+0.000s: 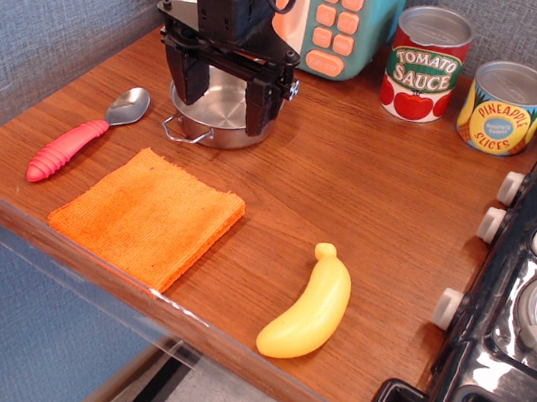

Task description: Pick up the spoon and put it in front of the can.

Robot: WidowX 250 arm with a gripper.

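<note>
**Approaching stage: spoon not yet grasped**

Hovering above the small metal pot (213, 117) at the back left of the wooden worktop (367, 216), the hand (226, 94) is spread wide, its two black fingers (259, 107) well apart and nothing between them. By my judgement the task is at its first step: the reach toward the spoon.

The spoon (86, 135) lies flat on the worktop to the left of the pot and near the left edge, apart from the hand. Its shiny silver bowl points toward the pot; its ribbed red-pink plastic handle runs down toward the near-left corner, ending just beside the orange cloth (148, 213) without clearly touching it.

The tomato sauce can (426, 65) stands upright at the back, just left of the pineapple slices tin (506, 108). The worktop in front of it is bare wood.

Next move, as judged: carry the hand leftward and down over the handle, turn the fingers to straddle it crosswise, and close on the ribbed section, which should offer better grip than the smooth, thin bowl.

Materials noted: the cloth is soft, folded terry; the toy banana (309, 305) is smooth, glossy yellow plastic; the cans are rigid cylinders with silver lids; the worktop is smooth, grained wood.
</note>
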